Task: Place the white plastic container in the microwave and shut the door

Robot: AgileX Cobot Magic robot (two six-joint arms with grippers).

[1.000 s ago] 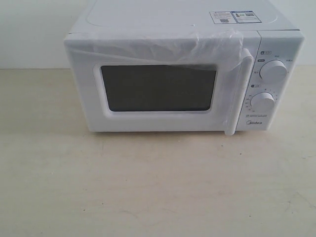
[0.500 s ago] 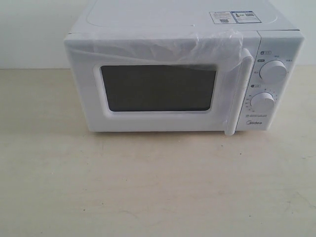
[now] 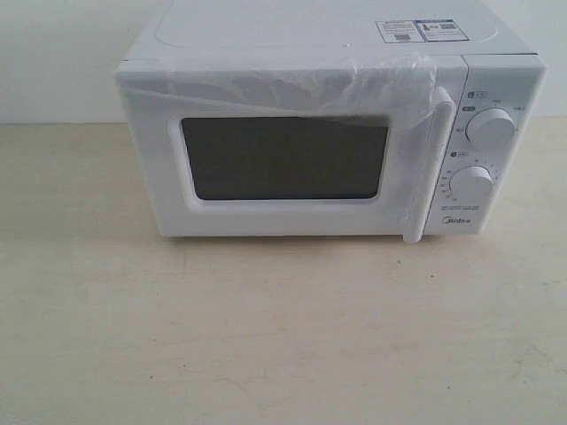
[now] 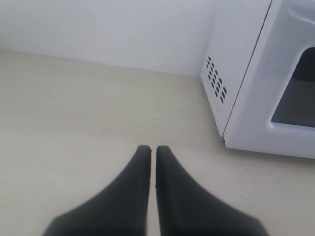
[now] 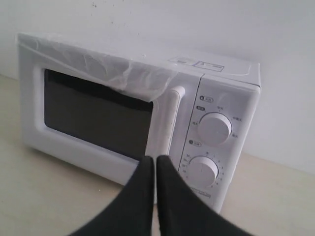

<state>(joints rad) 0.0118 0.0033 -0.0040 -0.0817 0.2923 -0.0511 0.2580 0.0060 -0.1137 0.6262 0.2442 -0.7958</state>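
Three simultaneous views of the workspace.

**Table** (image 3: 283, 336): a broad, flat, pale beige top with a matt, faintly mottled surface, backed by a plain white wall (image 3: 53, 53).

**The microwave** (image 3: 292, 35): a white, boxy cabinet with smooth painted panels and softly rounded edges. It stands upright on the table close to the wall, facing the exterior camera.

**The door** (image 3: 283, 219): glossy white plastic, lying flush with the cabinet front, i.e. closed. It covers the front from the left edge to the control panel.

**Window** (image 3: 285, 159): a dark, rounded rectangle set in a raised white frame. Nothing can be made out through it, so where the white plastic container lies cannot be told.

**Film** (image 3: 292, 88): loose clear plastic, wrinkled and bunched, stretched across the upper door.

**Handle** (image 3: 425, 168): a vertical, round-ended white bar at the door's right edge.

**Left gripper** (image 4: 152, 149): two smooth, matt black, tapering fingers. The jaws are drawn together with only a thin slit between them and hold nothing. It sits over bare table beside the cabinet's side.

**Right gripper** (image 5: 154, 159): the same shape, jaws closed together and empty, pointing at the front near the handle's lower end. It is not touching the microwave.

**Knobs**: two round white dials, the upper (image 3: 490, 127) above the lower (image 3: 472, 184), on the panel right of the handle.

**Stickers** (image 3: 421, 31): small printed rectangles on the cabinet top.

**Vent holes** (image 4: 215, 84): short dark slots in rows on the side panel.
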